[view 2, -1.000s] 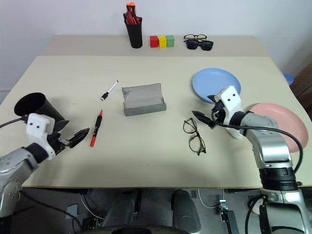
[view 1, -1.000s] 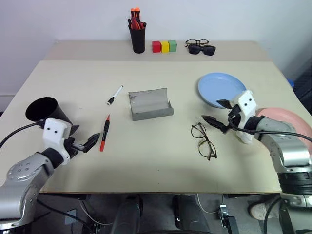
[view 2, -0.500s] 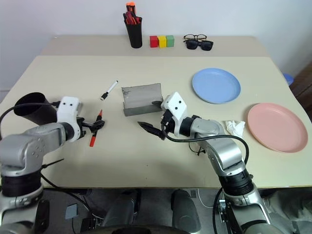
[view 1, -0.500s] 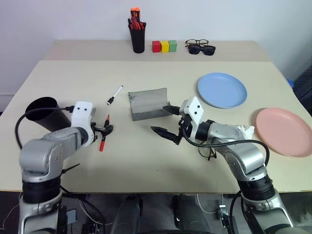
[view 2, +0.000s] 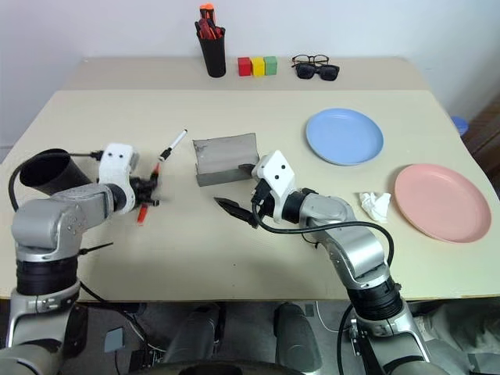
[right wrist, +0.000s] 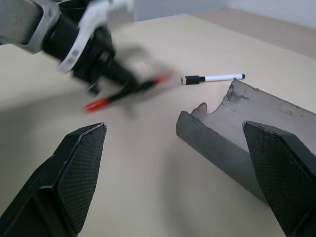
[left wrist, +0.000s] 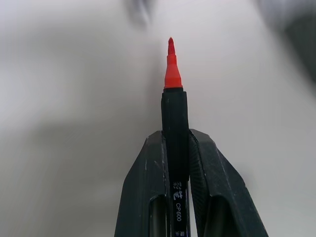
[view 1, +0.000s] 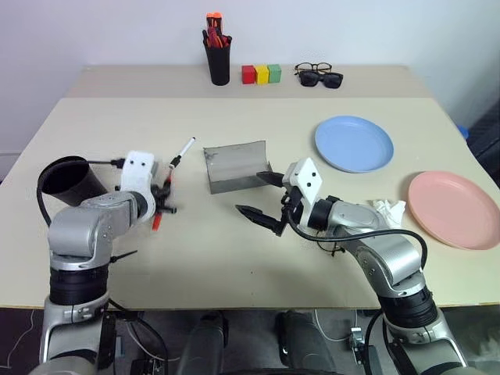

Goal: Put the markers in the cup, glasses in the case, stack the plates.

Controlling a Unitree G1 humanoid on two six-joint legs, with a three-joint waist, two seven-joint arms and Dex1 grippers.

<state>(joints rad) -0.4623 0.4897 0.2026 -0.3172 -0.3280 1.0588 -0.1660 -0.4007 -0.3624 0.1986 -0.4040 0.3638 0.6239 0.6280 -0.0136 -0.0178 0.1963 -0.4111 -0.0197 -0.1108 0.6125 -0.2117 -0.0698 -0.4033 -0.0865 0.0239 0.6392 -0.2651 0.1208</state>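
On the beige table [view 1: 234, 258] we list the following. The left gripper [view 1: 162, 199] is clamped on the red marker [view 1: 160, 205], its two fingers [left wrist: 143, 197] pressed against the marker's black barrel with the red tip pointing out beyond them; the marker is lifted clear of the tabletop. The black cup [view 1: 66, 178] stands upright at the table's left edge, just beside the left arm. The white marker [view 1: 184, 150] lies flat between the left gripper and the grey case [view 1: 237, 167], close to the case's left end. We record the case as open, its lid raised, near the table's middle. The right gripper [view 1: 262, 199] hovers just in front of the case with its fingers spread wide and nothing between them. The glasses [view 1: 332, 247] are mostly hidden behind the right forearm; we see only a bit of dark frame. A crumpled white tissue [view 1: 389, 209] lies between the right arm and the pink plate [view 1: 457, 209]; the light blue plate [view 1: 354, 144] sits apart from it, farther back. At the rear we count a pen cup [view 1: 219, 58] with red-orange pens, three coloured blocks [view 1: 262, 74], and two more pairs of eyewear [view 1: 319, 76].
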